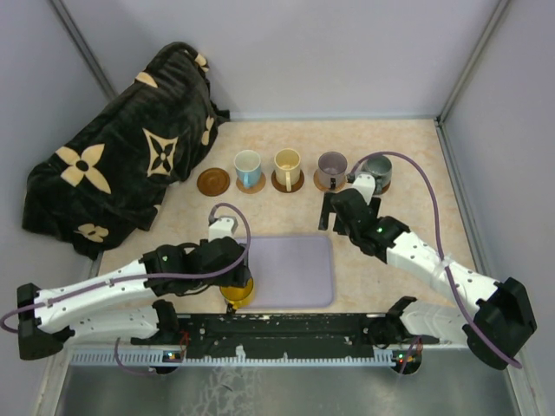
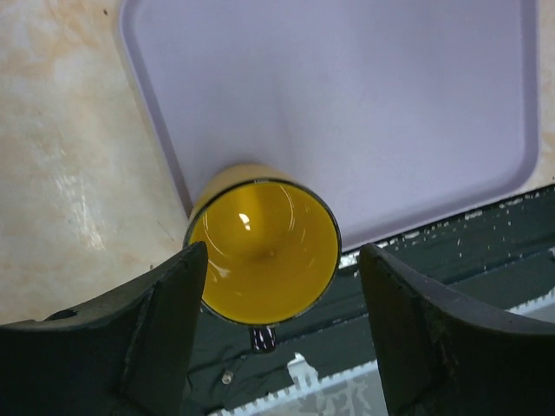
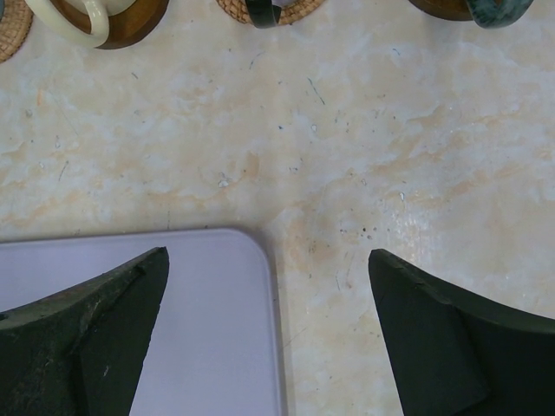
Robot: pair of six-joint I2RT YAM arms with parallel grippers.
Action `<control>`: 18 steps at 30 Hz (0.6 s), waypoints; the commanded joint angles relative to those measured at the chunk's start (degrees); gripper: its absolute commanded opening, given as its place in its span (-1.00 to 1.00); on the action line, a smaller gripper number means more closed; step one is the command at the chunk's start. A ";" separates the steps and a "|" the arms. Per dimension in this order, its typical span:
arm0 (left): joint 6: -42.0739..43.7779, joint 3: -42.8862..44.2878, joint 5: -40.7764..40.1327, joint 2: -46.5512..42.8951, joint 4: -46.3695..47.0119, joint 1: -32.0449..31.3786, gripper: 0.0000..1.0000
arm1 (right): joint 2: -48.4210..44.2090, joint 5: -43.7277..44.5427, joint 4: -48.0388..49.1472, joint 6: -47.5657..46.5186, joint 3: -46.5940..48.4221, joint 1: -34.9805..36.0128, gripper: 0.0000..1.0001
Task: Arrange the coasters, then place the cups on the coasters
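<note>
The beige marbled tabletop [image 1: 408, 234] is boxed in by grey walls at the back and on both sides, and a black rail [image 1: 303, 328] runs along the near edge. A big black plush blanket with tan flower shapes [image 1: 121, 182] eats up the back-left corner. That leaves open room in the middle strip between the back row of cups and the lavender rectangular tray [image 1: 295, 269], plus the right side past the tray. The tray sits near-centre with its near edge right up against the rail.

The left gripper [image 2: 284, 251] is down at the tray's near-left corner, fingers apart on either side of the glossy yellow cup [image 2: 264, 251]. One finger looks right at the rim and the other stands clear, so it's not clamped. It's a tight spot, with the tray lip on one side and the rail just in front. The cup is upright, mouth up, with a plain shiny inside.

The right gripper [image 3: 269, 260] hangs spread wide over bare table by the tray's far-right corner, with nothing between the fingers.

Back row, left to right:
- the bare dark brown round coaster [image 1: 212, 181]
- the white-and-light-blue cup [image 1: 248, 166] on a tan coaster [image 1: 251, 187]
- the cream cup [image 1: 287, 165] on a dark brown coaster [image 1: 289, 185]
- the mauve cup [image 1: 331, 165] on a woven tan coaster [image 3: 232, 10]
- the grey-green cup [image 1: 378, 167] on another dark disc [image 3: 438, 7]

Neighbours sit near each other but apart.
</note>
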 commanded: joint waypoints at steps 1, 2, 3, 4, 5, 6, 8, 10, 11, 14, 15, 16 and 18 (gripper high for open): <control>-7.94 1.30 1.92 -1.66 -6.42 -4.84 0.56 | -1.44 1.01 0.63 1.36 2.51 -0.49 0.98; -9.02 1.33 2.33 -1.67 -6.85 -6.07 0.57 | -1.48 0.74 0.63 1.36 2.51 -0.46 0.98; -10.29 1.43 2.52 -1.55 -7.71 -7.44 0.57 | -1.48 0.51 0.61 1.49 2.51 -0.46 0.98; -11.62 1.65 2.50 -1.20 -8.72 -8.81 0.57 | -1.48 0.32 0.59 1.48 2.51 -0.44 0.98; -13.24 1.90 2.22 -0.74 -9.96 -10.78 0.57 | -1.48 0.23 0.55 1.59 2.51 -0.48 0.98; -14.81 2.06 1.76 -0.16 -11.26 -12.22 0.57 | -1.56 0.22 0.59 1.69 2.45 -0.48 0.98; -18.13 2.34 0.79 1.01 -13.69 -15.01 0.56 | -1.83 0.04 0.66 1.89 2.21 -0.47 0.98; -20.65 2.37 0.71 2.25 -14.88 -17.08 0.54 | -1.98 -0.17 0.62 2.04 2.08 -0.43 0.98; -21.69 2.17 0.71 2.67 -15.16 -18.03 0.53 | -2.02 -0.26 0.58 2.11 2.07 -0.45 0.97; -24.98 0.86 0.67 3.19 -15.29 -20.13 0.47 | -2.36 -0.31 0.38 2.22 1.94 -0.48 0.98; -25.89 0.25 0.50 3.15 -15.19 -20.59 0.44 | -2.50 -0.31 0.36 2.30 1.83 -0.45 0.98; -26.55 -0.67 0.34 2.94 -14.95 -20.84 0.41 | -2.61 -0.35 0.41 2.42 1.67 -0.48 0.98; -27.40 -2.35 -0.10 2.25 -13.76 -21.03 0.34 | -2.83 -0.55 0.55 2.52 1.36 -0.43 0.98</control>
